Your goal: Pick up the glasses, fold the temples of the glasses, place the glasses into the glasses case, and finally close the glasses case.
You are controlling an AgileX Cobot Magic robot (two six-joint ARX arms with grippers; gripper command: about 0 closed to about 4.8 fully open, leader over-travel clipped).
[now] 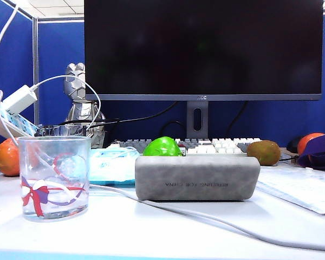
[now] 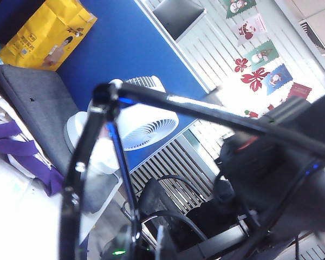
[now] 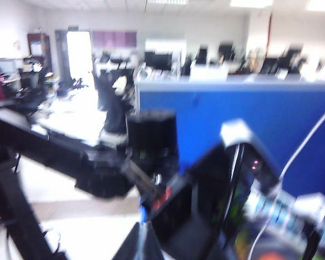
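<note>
The glasses case (image 1: pixel 197 177), grey with dark lettering, lies open on the white table in the exterior view; neither gripper nor the glasses show there. In the left wrist view the glasses (image 2: pixel 76 173) hang in the air close to the camera, with one temple (image 2: pixel 206 111) stretched out straight. My left gripper (image 2: pixel 151 246) is shut on the glasses at their lower rim, its tips mostly hidden. The right arm (image 2: pixel 271 157) hovers by the temple's far end. In the blurred right wrist view my right gripper (image 3: pixel 144 244) is shut to a point, with nothing seen between its tips.
A ribbon-printed tumbler (image 1: pixel 54 176) stands at the front left and a pale blue packet (image 1: pixel 112 165) behind it. A green fruit (image 1: pixel 162 147), a kiwi (image 1: pixel 264 152), an orange (image 1: pixel 6 157) and a keyboard (image 1: pixel 206 145) sit behind the case. A white cable (image 1: pixel 206 216) runs across the front.
</note>
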